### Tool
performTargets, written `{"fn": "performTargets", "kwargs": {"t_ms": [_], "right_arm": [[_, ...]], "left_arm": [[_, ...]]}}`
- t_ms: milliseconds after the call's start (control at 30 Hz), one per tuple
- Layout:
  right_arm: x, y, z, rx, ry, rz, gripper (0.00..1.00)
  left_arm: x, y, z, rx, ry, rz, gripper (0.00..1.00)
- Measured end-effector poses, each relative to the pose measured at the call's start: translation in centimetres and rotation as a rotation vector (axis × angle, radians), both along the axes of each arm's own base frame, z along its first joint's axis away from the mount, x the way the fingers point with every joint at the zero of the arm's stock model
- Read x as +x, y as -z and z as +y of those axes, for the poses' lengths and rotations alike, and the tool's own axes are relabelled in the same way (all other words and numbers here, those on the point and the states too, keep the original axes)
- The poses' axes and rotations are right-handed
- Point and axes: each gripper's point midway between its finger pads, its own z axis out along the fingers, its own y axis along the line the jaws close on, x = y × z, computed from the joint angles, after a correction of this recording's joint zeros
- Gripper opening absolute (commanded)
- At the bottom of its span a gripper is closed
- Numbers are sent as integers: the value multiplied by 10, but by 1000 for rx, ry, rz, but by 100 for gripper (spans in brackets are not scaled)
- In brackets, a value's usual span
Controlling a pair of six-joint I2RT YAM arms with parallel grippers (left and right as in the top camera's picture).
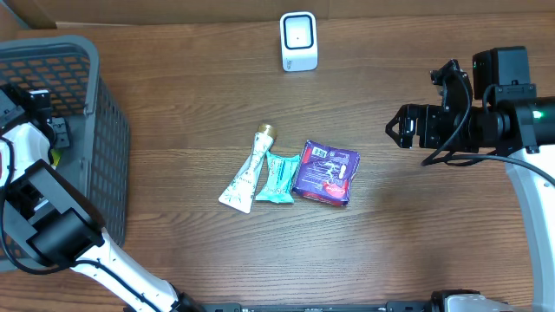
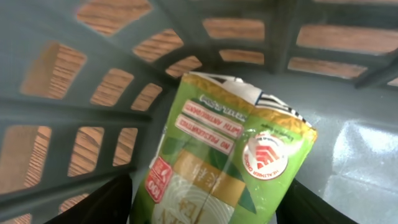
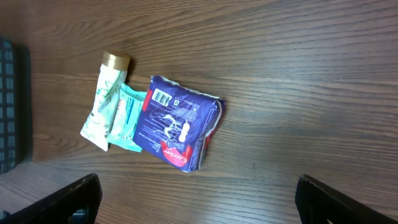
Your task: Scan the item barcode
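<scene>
Overhead: a white scanner (image 1: 298,41) stands at the table's far edge, nothing in front of it. The left arm (image 1: 35,130) reaches into a grey basket (image 1: 104,130). The right pincer (image 1: 395,130) hangs wide and empty, right of a tube (image 1: 245,178), teal sachet (image 1: 277,178) and purple packet (image 1: 325,172).

Left wrist: a green packet (image 2: 230,155) lies in the basket between the left pincer's (image 2: 208,183) fingers. Whether it is gripped, I cannot tell. Printed face up, its long axis points away toward the basket wall.

Right wrist: the table items, untouched. Scanning looks not yet done.

Overhead faces straight down; left wrist close inside basket (image 2: 74,115); right wrist shares the purple packet (image 3: 177,124).
</scene>
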Motion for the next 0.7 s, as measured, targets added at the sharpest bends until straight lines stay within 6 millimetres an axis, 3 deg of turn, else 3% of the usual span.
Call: {"fn": "performTargets", "kwargs": {"t_ms": [100,267,533,700], "right_arm": [[0,0,0,0,0,0,100],[0,0,0,0,0,-1,100],[-1,1,0,0,0,6,100],[0,0,0,0,0,2,100]], "left_arm": [[-2,4,-1,-2,-4,6,55],[-4,7,-1,-4,-17,7,5],[-1,0,1,5,-58,-17,4],[2,-6,-8,-20,-100,-45,4]]}}
